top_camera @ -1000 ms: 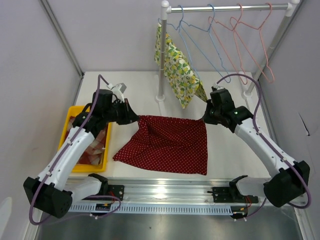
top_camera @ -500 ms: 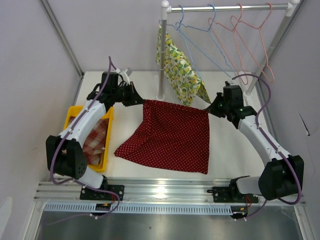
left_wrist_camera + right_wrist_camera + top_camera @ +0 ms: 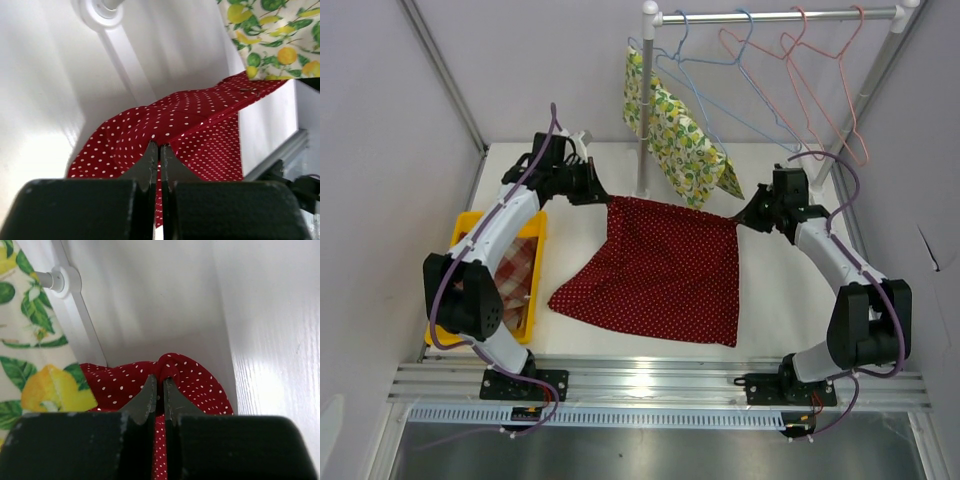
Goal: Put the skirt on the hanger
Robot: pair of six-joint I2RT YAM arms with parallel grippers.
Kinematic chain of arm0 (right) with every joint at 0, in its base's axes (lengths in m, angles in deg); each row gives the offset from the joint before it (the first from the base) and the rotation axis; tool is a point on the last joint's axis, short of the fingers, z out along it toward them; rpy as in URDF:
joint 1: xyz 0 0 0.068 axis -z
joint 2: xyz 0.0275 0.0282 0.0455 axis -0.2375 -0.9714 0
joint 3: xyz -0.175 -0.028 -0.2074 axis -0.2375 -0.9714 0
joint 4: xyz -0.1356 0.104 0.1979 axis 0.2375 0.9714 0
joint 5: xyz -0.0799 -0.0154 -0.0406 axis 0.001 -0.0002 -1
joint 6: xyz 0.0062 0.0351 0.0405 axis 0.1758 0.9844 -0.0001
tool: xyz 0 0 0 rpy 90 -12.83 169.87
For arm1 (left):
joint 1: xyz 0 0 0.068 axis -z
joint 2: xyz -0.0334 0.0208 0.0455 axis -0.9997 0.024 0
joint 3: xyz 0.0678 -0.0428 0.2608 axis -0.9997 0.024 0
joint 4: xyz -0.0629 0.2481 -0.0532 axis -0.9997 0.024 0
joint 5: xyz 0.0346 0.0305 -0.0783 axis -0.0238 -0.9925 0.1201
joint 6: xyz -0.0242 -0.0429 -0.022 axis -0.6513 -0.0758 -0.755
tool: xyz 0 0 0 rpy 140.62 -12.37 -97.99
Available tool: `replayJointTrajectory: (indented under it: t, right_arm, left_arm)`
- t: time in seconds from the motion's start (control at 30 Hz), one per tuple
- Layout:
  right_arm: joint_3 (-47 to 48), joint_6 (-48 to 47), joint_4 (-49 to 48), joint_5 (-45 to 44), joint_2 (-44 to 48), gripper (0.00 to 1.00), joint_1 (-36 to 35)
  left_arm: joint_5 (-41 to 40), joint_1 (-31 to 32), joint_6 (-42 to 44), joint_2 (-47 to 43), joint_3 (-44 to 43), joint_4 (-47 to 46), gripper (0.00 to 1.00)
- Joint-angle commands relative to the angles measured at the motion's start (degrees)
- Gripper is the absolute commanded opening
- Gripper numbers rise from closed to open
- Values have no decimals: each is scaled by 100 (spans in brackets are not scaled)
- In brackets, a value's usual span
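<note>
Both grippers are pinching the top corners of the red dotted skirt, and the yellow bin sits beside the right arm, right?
No: the top view shows the yellow bin beside the left arm. The left gripper and right gripper do pinch the skirt by its top corners.

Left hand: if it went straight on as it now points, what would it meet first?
The red skirt bunched just past the left hand, which is shut on it. Beyond, likely the table; the rack post's foot sits left of that line.
</note>
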Motion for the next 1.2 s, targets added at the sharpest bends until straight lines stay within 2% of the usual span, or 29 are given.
replayJointTrajectory:
  t: [0.0,0.07,0.17,0.3,0.47,0.6,0.77,0.87,1.0,1.17]
  right_arm:
    - [247,-299,19,-400,-175,0,234]
    - [308,-342,97,-479,-228,0,313]
    - [396,-343,203,-296,-202,0,655]
    - [414,-343,405,-155,79,0,902]
    - [194,-281,826,-49,1334,0,894]
    - [132,-150,1449,39,2617,0,894]
    - [431,-9,2285,-128,4233,0,911]
    - [826,-35,2856,-251,4876,0,902]
    - [1406,-53,3664,-260,5343,0,902]
    - [2275,-9,4280,-391,5380,0,894]
  left_arm:
    - [-1258,-198,550,-60,-402,409,0]
    - [-1303,-190,560,-42,-438,453,0]
    - [-1539,160,595,-260,-324,489,0]
    - [-1751,496,384,-1163,667,146,0]
    - [-1988,934,366,-2246,1363,224,0]
    - [-1919,1216,533,-3107,1346,751,0]
    - [-1927,2375,525,-4154,907,1594,0]
    - [-1910,2965,271,-4723,810,1745,0]
    - [-1288,3203,33,-5428,854,1667,0]
    - [-1233,3203,-3,-5659,512,1912,0]
